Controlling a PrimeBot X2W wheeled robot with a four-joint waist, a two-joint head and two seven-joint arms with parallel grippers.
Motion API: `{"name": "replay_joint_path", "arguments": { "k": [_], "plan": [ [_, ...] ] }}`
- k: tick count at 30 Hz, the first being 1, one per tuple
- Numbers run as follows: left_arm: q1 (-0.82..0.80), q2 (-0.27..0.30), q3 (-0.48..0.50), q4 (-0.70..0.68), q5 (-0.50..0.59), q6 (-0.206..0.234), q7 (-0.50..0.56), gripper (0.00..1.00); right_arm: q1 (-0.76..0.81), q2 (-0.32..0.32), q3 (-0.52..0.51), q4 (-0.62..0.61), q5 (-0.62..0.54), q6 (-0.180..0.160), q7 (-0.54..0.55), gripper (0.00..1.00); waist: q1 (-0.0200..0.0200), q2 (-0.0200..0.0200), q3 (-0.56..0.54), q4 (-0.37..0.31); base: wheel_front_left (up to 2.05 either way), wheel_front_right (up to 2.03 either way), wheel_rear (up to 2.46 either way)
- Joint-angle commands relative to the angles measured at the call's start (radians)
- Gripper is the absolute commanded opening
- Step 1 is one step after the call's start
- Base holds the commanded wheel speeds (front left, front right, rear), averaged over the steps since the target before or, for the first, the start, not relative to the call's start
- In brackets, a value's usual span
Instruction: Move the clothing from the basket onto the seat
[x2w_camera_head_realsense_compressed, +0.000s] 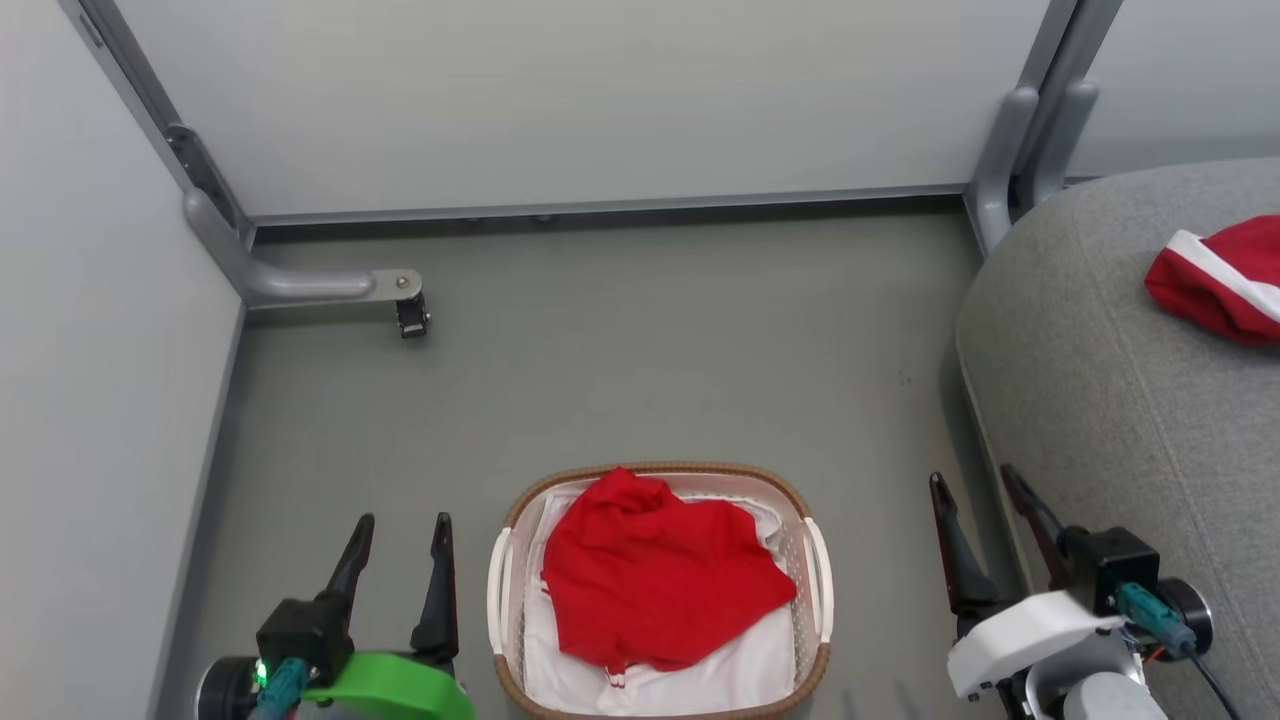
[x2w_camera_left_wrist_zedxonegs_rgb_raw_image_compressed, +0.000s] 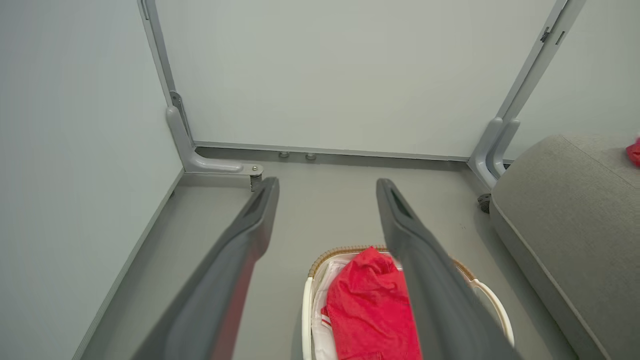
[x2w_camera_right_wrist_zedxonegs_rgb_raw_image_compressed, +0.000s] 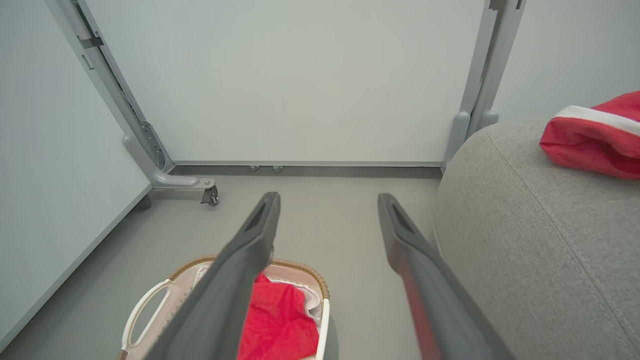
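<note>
- Left tool (x2w_camera_head_realsense_compressed: 403, 522): two long dark fingers, spread wide, nothing between them. It hangs over the plain grey floor (x2w_camera_head_realsense_compressed: 600, 350), just beside the basket's left handle.
- Right tool (x2w_camera_head_realsense_compressed: 972, 478): same make, fingers spread wide, nothing held. It stands between basket and seat, close to the seat's rounded front corner and apart from the basket's right handle.
- Oval white slotted plastic basket with a brown woven rim (x2w_camera_head_realsense_compressed: 660, 468): on the floor directly before me, between my two tools. Its long axis runs across in front of me, and its near side is cut by the bottom edge of the head view.
- Bright red crumpled fabric garment (x2w_camera_head_realsense_compressed: 650, 580): in the basket, heaped on the white liner sheet (x2w_camera_head_realsense_compressed: 750, 670). It peaks toward the far rim and spreads toward the right handle, with a bit of white trim at its near hem.
- Second red fabric garment with a white stripe (x2w_camera_head_realsense_compressed: 1225, 275): lies on the seat at the far right, well apart from both tools.
- Large grey upholstered fabric seat with stitched seams (x2w_camera_head_realsense_compressed: 1100, 420): to my right, much bigger than the basket.
- Governing relation: the heaped garment lies right of my left tool, left of my right tool, and lower than both. The left tool is nearer the basket and the right tool is nearer the seat.
- Judgement: one garment is across and one remains. The pick calls for an inward, downward reach onto the heap's peak, and the right tool would have the shorter carry to the seat.
</note>
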Motion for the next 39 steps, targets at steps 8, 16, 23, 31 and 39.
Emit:
{"name": "replay_joint_path", "arguments": {
  "k": [8, 16, 23, 31, 39],
  "plan": [
    [-0.23, 0.012, -0.055, 0.043, 0.08, -0.018, 0.002, 1.0, -0.124, -0.004, -0.009, -0.055, -0.061, -0.001, -0.002, 1.0, 0.0001, 0.0, 0.224, -0.054, 0.0, 0.0, 0.0],
    [-0.5, 0.033, -0.142, 0.236, 0.175, -0.027, 0.065, 1.0, -0.279, -0.004, -0.023, -0.116, -0.071, -0.001, -0.002, 1.0, 0.0001, 0.0, 0.472, -0.127, 0.0, 0.0, 0.0],
    [-0.654, 0.032, -0.182, 0.46, 0.207, -0.029, 0.128, 1.0, -0.375, -0.004, -0.004, -0.157, -0.044, -0.001, -0.002, 1.0, 0.0001, 0.0, 0.642, -0.196, 0.0, 0.0, 0.0],
    [-0.766, 0.05, -0.195, 0.629, 0.198, -0.035, 0.202, 1.0, -0.416, -0.003, 0.04, -0.193, -0.001, -0.001, -0.002, 1.0, 0.0001, 0.0, 0.756, -0.259, 0.0, 0.0, 0.0],
    [-0.866, 0.088, -0.171, 0.712, 0.179, -0.011, 0.218, 1.0, -0.444, -0.003, 0.08, -0.218, 0.043, -0.001, -0.002, 1.0, 0.0001, 0.0, 0.801, -0.298, 0.0, 0.0, 0.0]
  ]
}}
